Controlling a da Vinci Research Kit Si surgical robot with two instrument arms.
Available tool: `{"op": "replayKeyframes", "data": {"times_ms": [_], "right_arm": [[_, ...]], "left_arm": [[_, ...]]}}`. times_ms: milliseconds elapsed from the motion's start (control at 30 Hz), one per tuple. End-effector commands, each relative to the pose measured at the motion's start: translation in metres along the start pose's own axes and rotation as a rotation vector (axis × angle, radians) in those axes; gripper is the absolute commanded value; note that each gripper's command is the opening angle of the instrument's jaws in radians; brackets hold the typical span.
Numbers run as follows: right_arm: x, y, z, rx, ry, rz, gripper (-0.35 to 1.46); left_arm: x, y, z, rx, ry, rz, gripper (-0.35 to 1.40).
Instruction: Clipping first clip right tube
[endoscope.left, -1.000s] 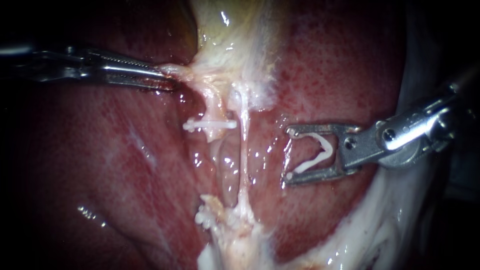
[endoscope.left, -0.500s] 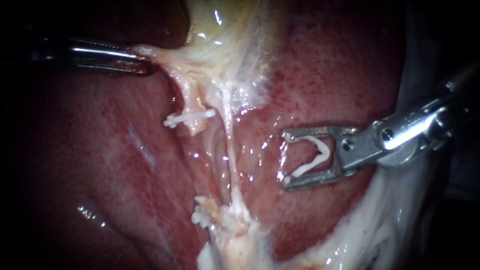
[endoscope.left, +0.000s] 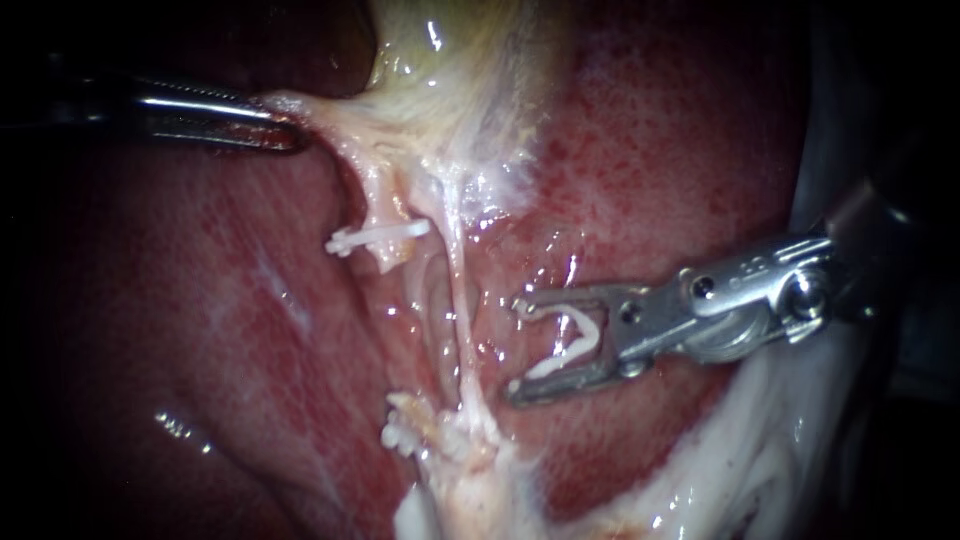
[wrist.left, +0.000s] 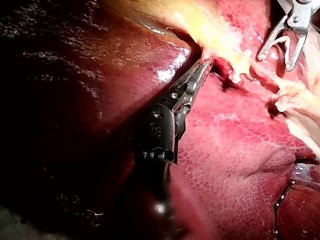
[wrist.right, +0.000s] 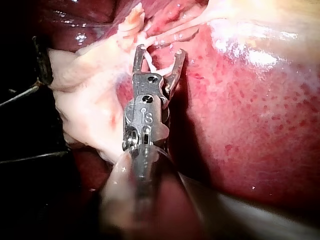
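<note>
Two instruments: my left instrument (endoscope.left: 282, 128) enters from the left and my right instrument (endoscope.left: 517, 346) from the right, both over the glossy dark-red liver (endoscope.left: 660, 140).
Left hand: pressed together, pinching the pale stringy tissue (endoscope.left: 320, 115) at the foot of the yellowish gallbladder (endoscope.left: 460, 60) and holding it out sideways.
Right hand: spread wide, yet each side touches one leg of the open white plastic clip (endoscope.left: 575, 338) seated in it. It grips that clip and no tissue.
Right tube: the thin pale right tube (endoscope.left: 460, 300) runs taut from the gallbladder's foot down to a whitish fatty clump (endoscope.left: 470, 445). Its whole visible length is bare, with no clip on it.
Left side: a shorter pale stub (endoscope.left: 385, 210) has a closed white clip (endoscope.left: 378, 235) across it.
Gap: in the endoscope view the tips of my right hand sit just beside the right tube, with a strip of wet liver showing between them. The tube is not yet inside the open clip. The right wrist view also shows the open tips close to the tube.
Done, as I judge it: the clip is loaded, the tube is stretched and exposed, and the approach is nearly complete.
Left to do: pass the spread hand around the tube so that it lies across the clip, check that both tips show beyond it, and squeeze the clip closed.
</note>
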Motion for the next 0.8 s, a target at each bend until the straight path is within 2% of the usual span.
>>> {"op": "replayKeyframes", "data": {"times_ms": [33,367,800], "right_arm": [[-0.0001,0.0001,0.0003,0.006,0.008,0.011,0.49],[-0.0001,0.0007,0.0016,0.067,0.083,0.104,0.49],[-0.0007,0.0008,0.0038,0.153,0.109,0.168,0.48]], "left_arm": [[0.0,0.0001,0.0,0.001,0.0,0.0,-0.35],[0.0005,0.0008,-0.0001,0.003,0.006,0.009,-0.35],[0.0005,0.0009,-0.0001,0.006,0.007,0.009,-0.35]]}}
